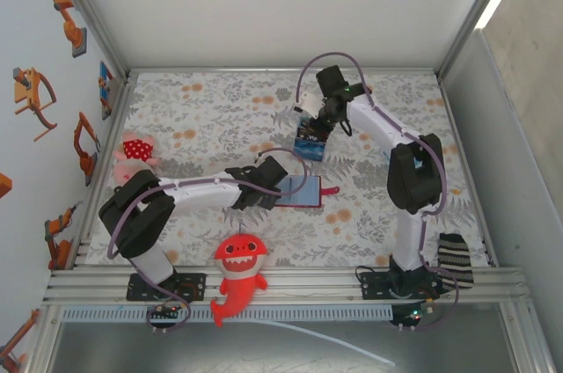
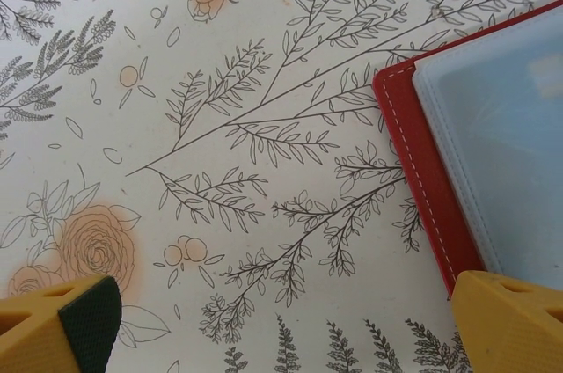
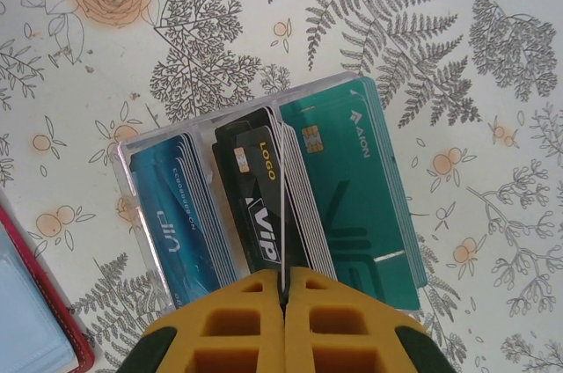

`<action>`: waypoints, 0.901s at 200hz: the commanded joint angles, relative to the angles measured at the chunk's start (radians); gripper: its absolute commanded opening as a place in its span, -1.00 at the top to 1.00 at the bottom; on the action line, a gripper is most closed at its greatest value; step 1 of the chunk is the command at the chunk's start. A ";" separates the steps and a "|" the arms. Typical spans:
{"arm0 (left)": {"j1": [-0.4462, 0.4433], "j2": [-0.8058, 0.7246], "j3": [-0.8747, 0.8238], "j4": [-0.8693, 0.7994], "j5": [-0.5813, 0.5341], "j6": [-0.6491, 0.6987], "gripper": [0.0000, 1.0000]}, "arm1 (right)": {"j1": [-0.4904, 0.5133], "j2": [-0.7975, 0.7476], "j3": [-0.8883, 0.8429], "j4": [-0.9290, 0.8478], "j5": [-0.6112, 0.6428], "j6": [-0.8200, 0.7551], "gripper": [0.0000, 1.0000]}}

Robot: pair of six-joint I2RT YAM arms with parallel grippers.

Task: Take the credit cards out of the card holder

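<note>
A: From the top camera, where do we see the card holder?
B: It lies open on the flowered table cloth, a little below the middle of the frame, with its strap tab pointing to the right. The left claw is at its left edge. From so high we cannot tell how its fingers stand.
A: And the right claw?
B: We see it higher in the frame, just over a card box that looks striped in teal, blue and black. A red shark toy lies at the lower edge and a pink toy at the left.
A: Now the left wrist camera.
B: There the two yellow fingers sit in the lower corners, spread wide apart. The card holder is at the right side. Its red stitched border runs under the right finger, but we cannot tell if they touch.
A: And the right wrist camera?
B: At the bottom middle the fingers are pressed together, and we see them pinch one credit card, seen on its thin edge, over the middle compartment of the card box. The box holds the credit cards: blue at the left, black in the middle, teal at the right. A corner of the card holder shows at the lower left, near the box but apart from it.
</note>
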 commanded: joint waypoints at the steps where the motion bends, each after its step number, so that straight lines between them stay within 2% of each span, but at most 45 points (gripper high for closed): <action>1: 0.005 -0.046 0.018 -0.029 -0.008 0.014 -0.94 | -0.004 0.033 0.025 -0.036 -0.020 -0.023 1.00; 180: 0.029 -0.179 0.007 -0.011 -0.037 -0.042 -0.94 | -0.009 0.124 0.081 -0.148 -0.052 -0.017 1.00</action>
